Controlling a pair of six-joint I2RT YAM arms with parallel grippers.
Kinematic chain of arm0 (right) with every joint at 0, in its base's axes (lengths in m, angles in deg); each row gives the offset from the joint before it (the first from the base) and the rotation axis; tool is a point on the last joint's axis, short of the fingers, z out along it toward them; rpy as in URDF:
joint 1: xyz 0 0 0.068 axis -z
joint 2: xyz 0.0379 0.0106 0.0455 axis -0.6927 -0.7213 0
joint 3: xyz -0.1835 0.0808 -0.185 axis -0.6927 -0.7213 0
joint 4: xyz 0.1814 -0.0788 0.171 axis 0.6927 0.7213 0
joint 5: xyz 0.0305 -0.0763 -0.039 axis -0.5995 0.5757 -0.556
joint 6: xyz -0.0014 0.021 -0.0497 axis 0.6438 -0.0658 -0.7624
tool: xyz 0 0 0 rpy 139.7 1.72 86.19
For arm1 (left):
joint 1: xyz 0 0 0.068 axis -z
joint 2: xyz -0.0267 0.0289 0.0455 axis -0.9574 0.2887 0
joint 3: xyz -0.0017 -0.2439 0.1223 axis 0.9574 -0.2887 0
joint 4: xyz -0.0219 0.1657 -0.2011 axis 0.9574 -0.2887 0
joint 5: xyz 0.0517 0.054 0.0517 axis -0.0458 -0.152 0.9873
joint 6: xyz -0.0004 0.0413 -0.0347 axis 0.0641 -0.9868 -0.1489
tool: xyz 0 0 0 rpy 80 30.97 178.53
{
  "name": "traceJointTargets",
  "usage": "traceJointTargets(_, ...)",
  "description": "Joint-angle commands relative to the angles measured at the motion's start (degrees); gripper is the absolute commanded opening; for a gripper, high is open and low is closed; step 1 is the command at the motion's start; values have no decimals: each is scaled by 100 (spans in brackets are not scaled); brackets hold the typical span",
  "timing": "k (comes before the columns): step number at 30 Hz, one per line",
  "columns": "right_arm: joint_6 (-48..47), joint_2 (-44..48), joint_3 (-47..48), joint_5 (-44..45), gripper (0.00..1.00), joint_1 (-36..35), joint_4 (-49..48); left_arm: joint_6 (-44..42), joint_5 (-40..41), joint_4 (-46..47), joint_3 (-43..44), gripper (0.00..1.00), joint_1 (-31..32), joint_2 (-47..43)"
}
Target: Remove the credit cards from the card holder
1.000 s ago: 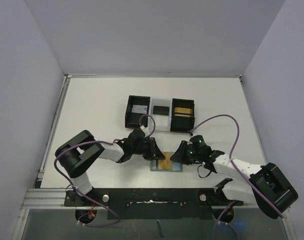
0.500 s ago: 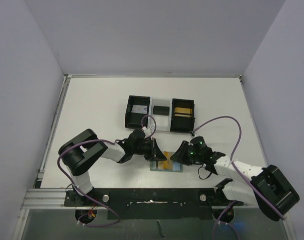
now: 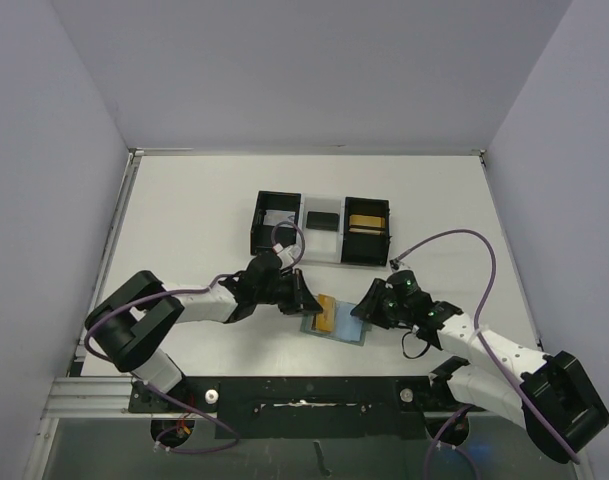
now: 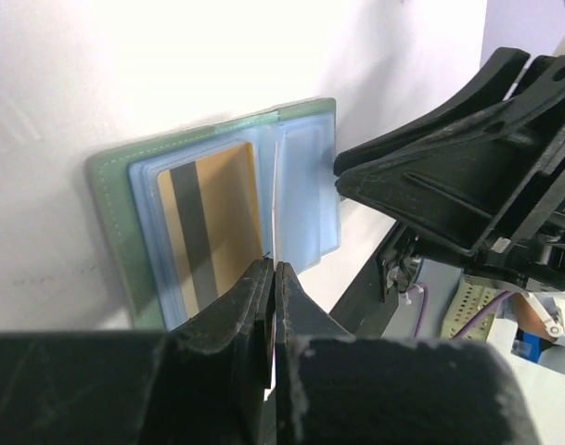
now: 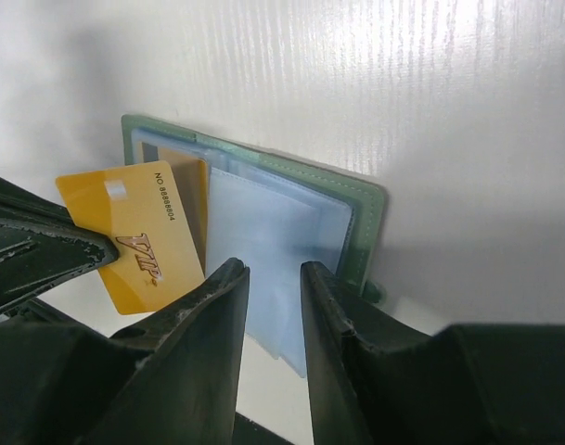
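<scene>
The card holder (image 3: pixel 350 331) lies open on the table near the front, grey-green outside (image 4: pixel 110 185), with pale blue pockets (image 5: pixel 263 232). My left gripper (image 3: pixel 312 303) is shut on the edge of a gold card (image 3: pixel 326 316) and holds it tilted, partly drawn from the left pocket. The card shows edge-on in the left wrist view (image 4: pixel 217 213), its "VIP" face in the right wrist view (image 5: pixel 138 232). My right gripper (image 3: pixel 362 312) is over the right pocket, its jaws a little apart, fingertips (image 5: pixel 228 278) at the pocket's near edge.
A black-and-clear three-compartment tray (image 3: pixel 256 225) stands behind the holder. It holds a gold card (image 3: pixel 367 222) on the right and a black item (image 3: pixel 324 219) in the middle. The table's front edge and metal rail (image 3: pixel 104 392) lie at the arms' bases.
The left gripper has pulled the gold card left and up out of the pocket. The holder has turned slightly askew. The right gripper has shifted a little to the right on it.
</scene>
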Motion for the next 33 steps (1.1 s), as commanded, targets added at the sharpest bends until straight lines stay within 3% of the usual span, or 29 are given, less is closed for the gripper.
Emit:
traceJointTargets(1,-181,118,423,21,31,24,96,-390,199,-585,116,0,-66,-381)
traceJointTargets(9,-224,-109,763,-291,31,-65,-300,-643,844,-1227,-55,0,-248,-1240)
traceJointTargets(22,-166,-1999,1354,-93,28,-822,-948,-685,1237,-1299,-286,0,-556,-1980)
traceJointTargets(33,-133,-1242,750,130,30,-688,-592,-803,1023,-1139,-165,0,-579,-1875)
